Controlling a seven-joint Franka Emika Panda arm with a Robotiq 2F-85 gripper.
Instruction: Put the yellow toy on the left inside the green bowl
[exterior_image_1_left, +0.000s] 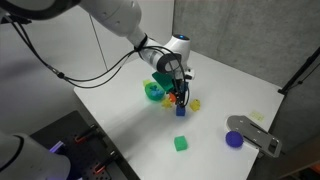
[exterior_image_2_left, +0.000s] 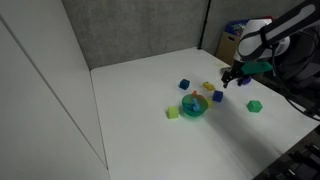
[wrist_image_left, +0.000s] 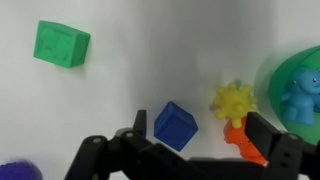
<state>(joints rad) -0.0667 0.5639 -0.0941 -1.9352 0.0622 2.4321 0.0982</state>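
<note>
In the wrist view the yellow toy (wrist_image_left: 235, 100) is a small spiky piece on the white table, just left of the green bowl (wrist_image_left: 303, 70). The bowl holds a small blue figure (wrist_image_left: 298, 97). An orange-red piece (wrist_image_left: 247, 142) lies against the yellow toy, by my right finger. My gripper (wrist_image_left: 200, 140) is open and empty and hovers above these pieces. A blue cube (wrist_image_left: 175, 125) lies between the fingers. In both exterior views the gripper (exterior_image_1_left: 176, 93) (exterior_image_2_left: 232, 76) hangs beside the bowl (exterior_image_1_left: 153, 90) (exterior_image_2_left: 194, 106).
A green cube (wrist_image_left: 62, 43) (exterior_image_1_left: 181, 144) lies apart from the cluster. A round purple object (exterior_image_1_left: 234, 139) and a grey device (exterior_image_1_left: 256, 134) sit near a table edge. Another yellow piece (exterior_image_1_left: 195, 103) lies by the blue cube (exterior_image_1_left: 181, 111). A second blue cube (exterior_image_2_left: 184, 85) lies beyond the bowl.
</note>
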